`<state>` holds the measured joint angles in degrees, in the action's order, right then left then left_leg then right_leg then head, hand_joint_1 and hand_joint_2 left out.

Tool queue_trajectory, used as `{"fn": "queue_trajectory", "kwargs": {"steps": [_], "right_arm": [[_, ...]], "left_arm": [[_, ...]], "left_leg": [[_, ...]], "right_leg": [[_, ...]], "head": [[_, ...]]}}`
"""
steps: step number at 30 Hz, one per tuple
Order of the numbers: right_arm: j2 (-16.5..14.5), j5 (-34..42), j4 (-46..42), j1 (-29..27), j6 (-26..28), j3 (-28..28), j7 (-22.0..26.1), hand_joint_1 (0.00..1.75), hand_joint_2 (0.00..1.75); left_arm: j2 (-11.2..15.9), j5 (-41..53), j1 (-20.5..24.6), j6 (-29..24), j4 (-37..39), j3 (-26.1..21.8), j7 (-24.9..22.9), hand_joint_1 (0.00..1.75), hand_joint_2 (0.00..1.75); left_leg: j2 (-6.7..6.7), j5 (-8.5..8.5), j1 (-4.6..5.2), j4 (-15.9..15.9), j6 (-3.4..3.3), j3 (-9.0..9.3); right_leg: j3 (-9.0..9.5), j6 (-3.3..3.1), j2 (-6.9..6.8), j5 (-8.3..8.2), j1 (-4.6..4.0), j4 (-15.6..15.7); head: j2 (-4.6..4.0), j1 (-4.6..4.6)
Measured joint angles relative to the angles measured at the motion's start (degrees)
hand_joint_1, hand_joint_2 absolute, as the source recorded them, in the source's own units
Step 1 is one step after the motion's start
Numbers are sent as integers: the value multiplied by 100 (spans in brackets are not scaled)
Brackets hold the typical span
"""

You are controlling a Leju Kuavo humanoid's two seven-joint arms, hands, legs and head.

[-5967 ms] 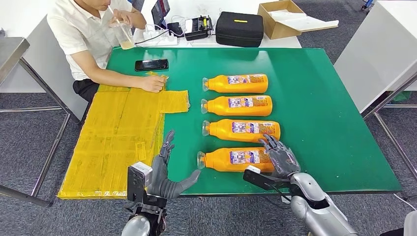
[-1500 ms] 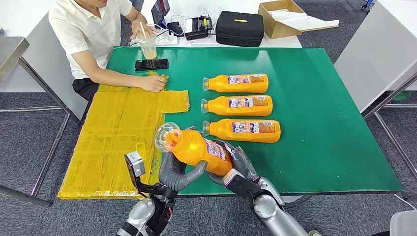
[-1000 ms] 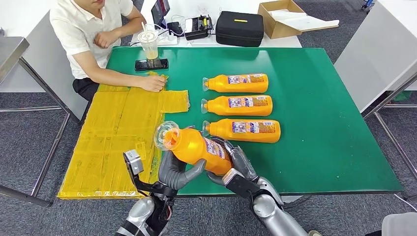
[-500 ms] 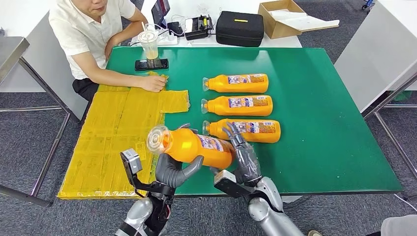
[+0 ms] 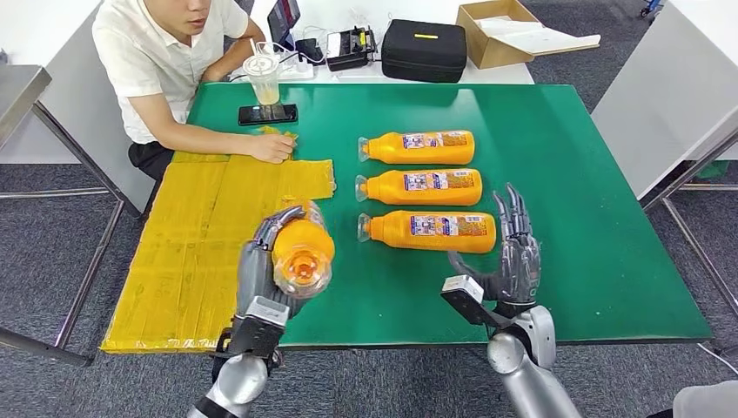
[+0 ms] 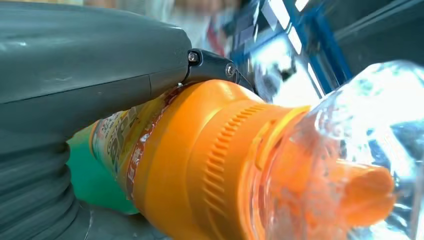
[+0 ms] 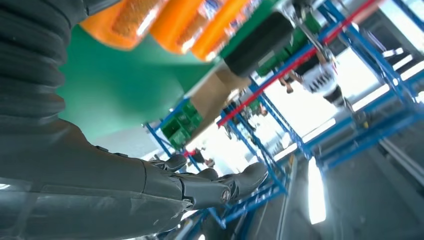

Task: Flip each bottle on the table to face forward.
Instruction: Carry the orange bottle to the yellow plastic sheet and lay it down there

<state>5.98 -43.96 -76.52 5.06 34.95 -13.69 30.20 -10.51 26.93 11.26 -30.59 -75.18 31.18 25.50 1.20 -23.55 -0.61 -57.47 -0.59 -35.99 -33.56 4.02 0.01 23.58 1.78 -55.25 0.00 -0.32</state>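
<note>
My left hand [image 5: 261, 261] grips an orange bottle [image 5: 300, 252] lifted off the table, its clear cap end pointing toward the camera. In the left wrist view the same orange bottle [image 6: 210, 165] fills the frame with its clear cap close up, the hand [image 6: 75, 75] wrapped round its body. Three more orange bottles lie on their sides in a column on the green table [image 5: 574, 218]: far [image 5: 419, 147], middle [image 5: 420, 186], near [image 5: 429, 231], caps to the left. My right hand [image 5: 513, 252] stands open, fingers spread, just right of the near bottle, holding nothing.
A person sits at the table's far left, one hand resting on the yellow sheet [image 5: 209, 244]. A phone [image 5: 268, 114] and a lidded drink cup [image 5: 264, 78] stand near them. A black case [image 5: 424, 50] and a cardboard box [image 5: 496, 30] lie beyond the far edge.
My right hand has let go of the bottle and moved right, fingers spread. My left hand alone now holds the bottle and has turned its cap end toward the camera.
</note>
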Motion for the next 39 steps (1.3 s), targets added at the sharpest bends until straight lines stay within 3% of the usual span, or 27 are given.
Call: {"fn": "queue_trajectory", "kwargs": {"steps": [2,4,9,22,24,26,32,39], "right_arm": [[-42,18,-147,-33,-22,60,75,0,175],[-97,69,-231,-37,-42,85,130,0,175],[-233,271,-302,-49,-71,93,254,0,175],[-303,354,-331,-71,-85,98,309,0,175],[-305,393,-327,-73,-101,105,343,0,175],[-316,403,-324,-74,-123,122,378,0,175],[-393,319,-351,-175,-396,257,424,0,175],[-461,246,-410,-324,-541,388,438,0,175]], "left_arm": [[67,1037,163,-250,157,-42,-439,175,175],[97,1336,311,-182,341,-134,-584,175,175],[80,532,497,159,593,-423,-339,175,175],[38,422,541,169,739,-582,-290,175,175],[50,1082,586,-47,785,-566,-592,175,175],[90,2058,711,-68,944,-515,-1196,175,175],[213,4084,1264,831,1786,-355,-2686,175,175],[263,4675,1721,1409,2420,-285,-3201,175,175]], "left_leg": [[-1,0,-3,1,0,0],[-3,1,-3,1,0,1],[0,4,-2,-1,-3,1],[-1,4,-1,0,-3,-1],[0,4,-1,-1,-3,0],[1,4,-1,-1,-3,0],[0,6,-1,-2,-3,0],[-1,5,-1,-1,-3,-2]], "right_leg": [[0,0,1,0,-1,0],[0,-1,2,0,0,0],[2,0,0,-1,2,0],[-1,0,1,0,3,0],[0,0,0,0,3,0],[1,0,-1,-1,3,0],[0,0,0,-2,3,-1],[-1,1,1,-1,3,-2]], "head": [[0,1],[0,1],[0,0],[0,0],[0,0],[0,1],[0,1],[0,1]]}}
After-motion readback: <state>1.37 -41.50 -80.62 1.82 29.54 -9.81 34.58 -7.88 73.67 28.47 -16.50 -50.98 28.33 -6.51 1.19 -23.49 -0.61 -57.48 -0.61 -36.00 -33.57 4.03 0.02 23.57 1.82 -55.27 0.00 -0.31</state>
